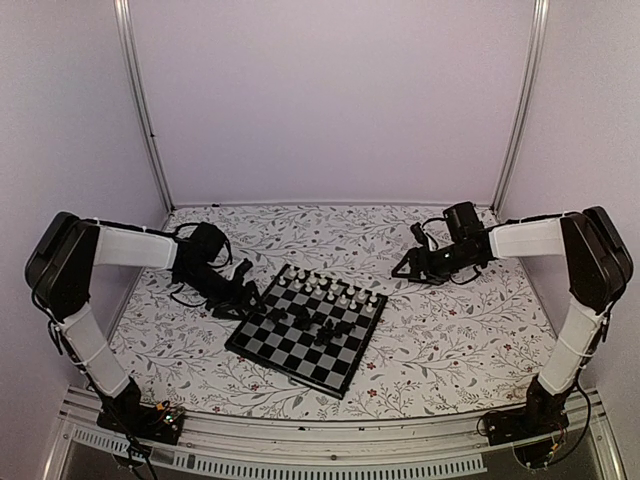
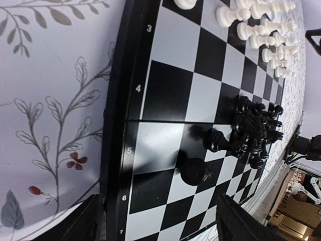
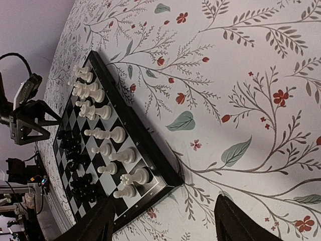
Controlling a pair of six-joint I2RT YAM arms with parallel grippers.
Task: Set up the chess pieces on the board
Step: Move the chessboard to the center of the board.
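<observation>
L pincer (image 1: 243,296): you're holding it wide apart, empty, at left edge of board (image 1: 298,350).
R pincer (image 1: 407,268): gaping too, gripping nothing, near board's right corner.
Pieces: whites (image 1: 335,288) lining far rows, blacks (image 1: 322,322) huddling mid-board.

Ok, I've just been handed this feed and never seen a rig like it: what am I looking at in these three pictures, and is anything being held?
These are two robot arms bolted side by side at the near edge, each ending in a two-finger gripper. The wide picture looks down from above and behind them. The other two come from a camera on each wrist, so the dark shapes at their bottom edges are the fingers. On the floral cover lies the board. White pieces stand in two rows along its far side. Black pieces are heaped mid-board, a couple loose beside the heap. The left gripper is at the middle of the board's left edge, the right gripper beyond its far right corner, over the cover. Both are open and hold nothing.
</observation>
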